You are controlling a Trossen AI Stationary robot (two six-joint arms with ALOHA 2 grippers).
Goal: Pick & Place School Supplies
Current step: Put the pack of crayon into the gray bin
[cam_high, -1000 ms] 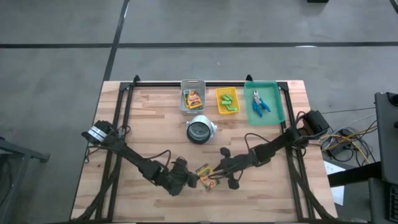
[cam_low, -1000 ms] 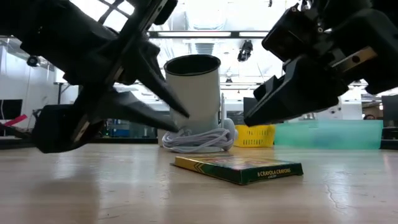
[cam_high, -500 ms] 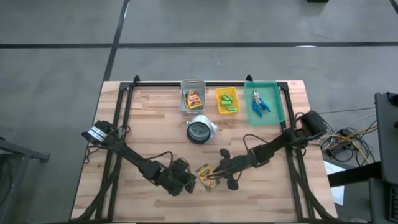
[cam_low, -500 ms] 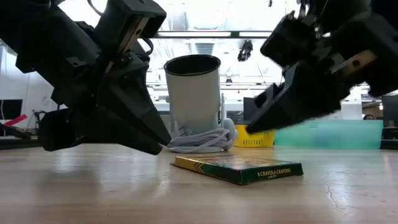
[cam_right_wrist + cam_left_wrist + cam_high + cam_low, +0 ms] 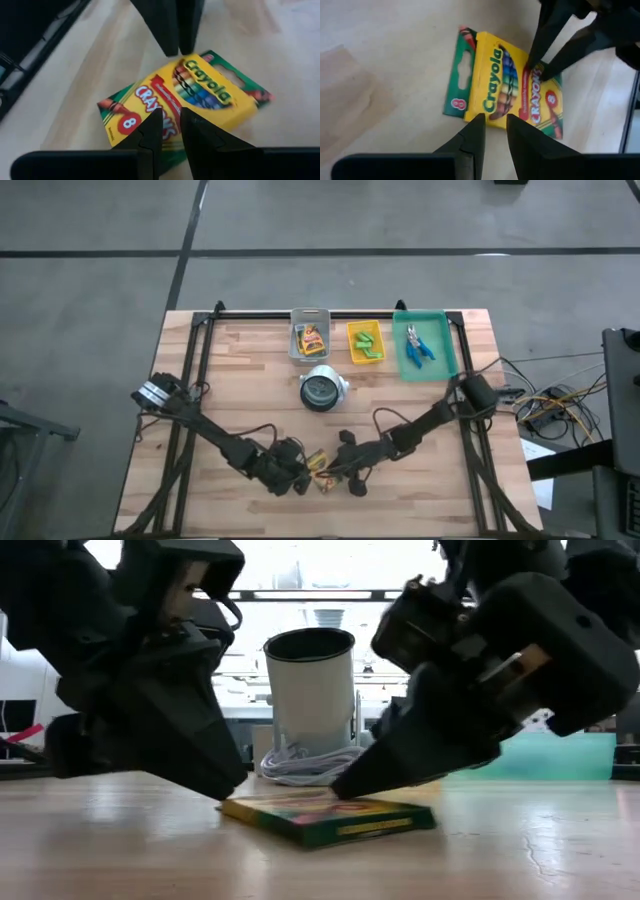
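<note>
Both sets of jaws stand nearly together, a thin slit between the fingers, nothing clamped in either. Our left gripper (image 5: 492, 127) has its tips at one long edge of the crayon box (image 5: 512, 90); our right gripper (image 5: 169, 122) meets the same box (image 5: 185, 102) from the opposite side. In the low view both noses are down at the box, left gripper (image 5: 215, 780) at its near-left corner, right gripper (image 5: 345, 785) on the top face. Touching or just shy, we can't tell.

The box lies flat on the wooden table (image 5: 230, 360), front centre, between the two arms, well apart from the bins at the back.

Handling, our judgement: thin card carton, light, stiff along the edges but crushable on the faces, glossy print so it's likely to slide on the wood. Lying flat there's no lip to get under. We'd pinch across the short width at mid-length, or pin one edge with one gripper and tip the box up with the other.

Back row: clear bin (image 5: 309, 338) already holds a crayon box, yellow bin (image 5: 365, 343) has the light-green sticks, green tray (image 5: 425, 345) the blue-handled tools. A white cup (image 5: 321, 390) with a coiled cable stands mid-table.
</note>
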